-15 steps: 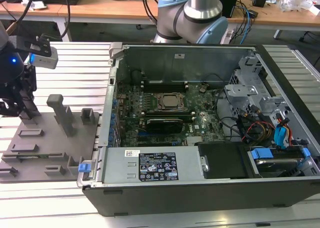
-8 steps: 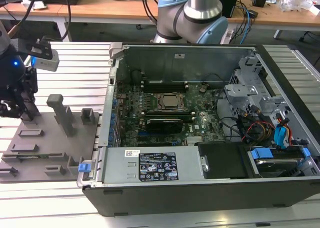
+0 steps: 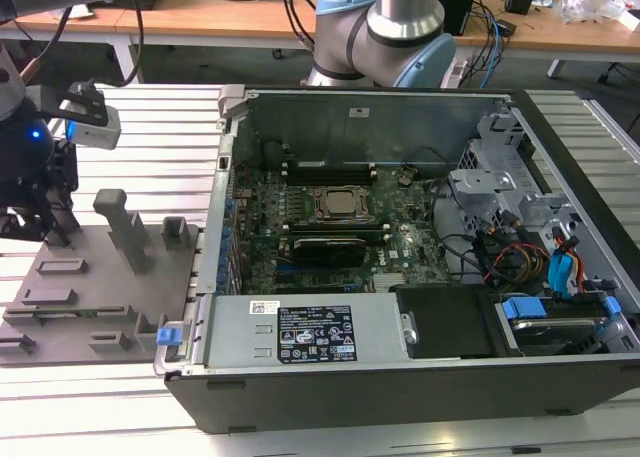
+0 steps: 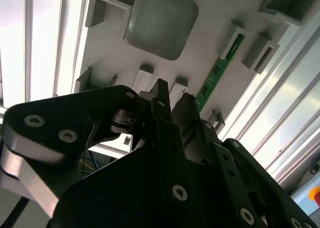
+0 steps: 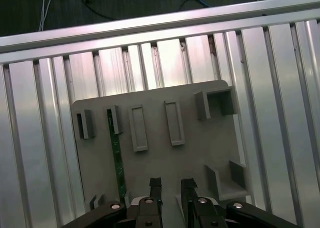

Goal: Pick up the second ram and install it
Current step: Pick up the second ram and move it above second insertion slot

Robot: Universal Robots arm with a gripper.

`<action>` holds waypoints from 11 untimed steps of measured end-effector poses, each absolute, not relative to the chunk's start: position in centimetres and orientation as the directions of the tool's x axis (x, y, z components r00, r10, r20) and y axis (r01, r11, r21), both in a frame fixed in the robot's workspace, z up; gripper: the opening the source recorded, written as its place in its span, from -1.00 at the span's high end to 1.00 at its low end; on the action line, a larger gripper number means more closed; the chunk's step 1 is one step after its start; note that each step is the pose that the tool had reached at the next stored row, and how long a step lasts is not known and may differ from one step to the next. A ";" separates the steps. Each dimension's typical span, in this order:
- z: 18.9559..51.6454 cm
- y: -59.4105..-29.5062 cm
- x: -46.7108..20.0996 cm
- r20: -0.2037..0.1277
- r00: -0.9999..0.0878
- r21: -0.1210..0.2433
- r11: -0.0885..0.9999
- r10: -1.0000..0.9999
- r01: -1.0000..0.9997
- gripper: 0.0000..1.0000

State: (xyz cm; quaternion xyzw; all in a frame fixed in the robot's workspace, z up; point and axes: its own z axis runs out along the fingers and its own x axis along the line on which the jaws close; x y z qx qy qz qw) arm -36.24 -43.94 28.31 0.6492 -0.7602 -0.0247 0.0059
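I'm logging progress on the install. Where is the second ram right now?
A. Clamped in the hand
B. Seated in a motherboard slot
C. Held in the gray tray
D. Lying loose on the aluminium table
C: in the first wrist view the green ram sits between its holders on the tray, off to one side of the hand, whose fingers are apart with nothing between them.

Matt grey plastic tray (image 5: 197, 155), shiny ribbed metal table (image 5: 280, 113)

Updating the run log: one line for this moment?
gripper open, empty | over fixture tray | second ram on tray, not gripped
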 end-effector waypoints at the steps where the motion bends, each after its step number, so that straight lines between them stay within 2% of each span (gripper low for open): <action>1: 28.3 -44.0 -36.2 -0.023 -0.157 0.045 0.156 -0.987 -0.987 0.40; 11: 27.6 -45.8 -36.4 -0.023 -0.156 0.045 0.155 -0.988 -0.987 0.40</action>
